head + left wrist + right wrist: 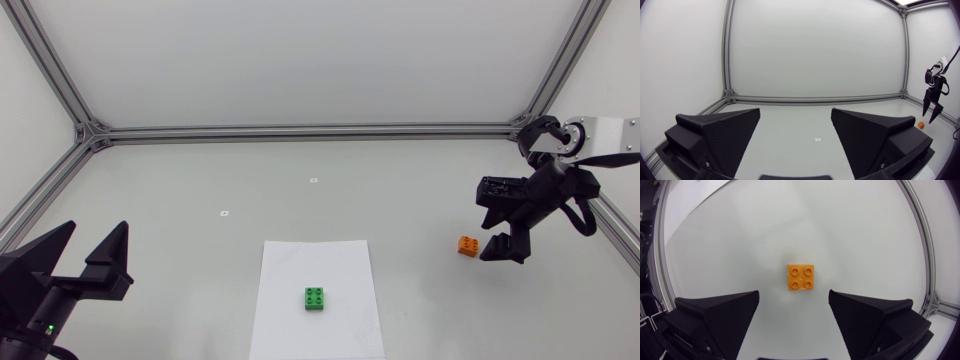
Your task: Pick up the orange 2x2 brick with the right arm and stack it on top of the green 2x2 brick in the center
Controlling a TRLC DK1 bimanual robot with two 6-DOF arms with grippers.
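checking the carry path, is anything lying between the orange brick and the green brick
No object. In the head view, only bare table and the white sheet under the green brick separate it from the orange brick.

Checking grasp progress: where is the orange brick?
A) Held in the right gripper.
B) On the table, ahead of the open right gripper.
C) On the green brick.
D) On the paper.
B: the orange brick lies untouched on the table, ahead of the open right gripper.
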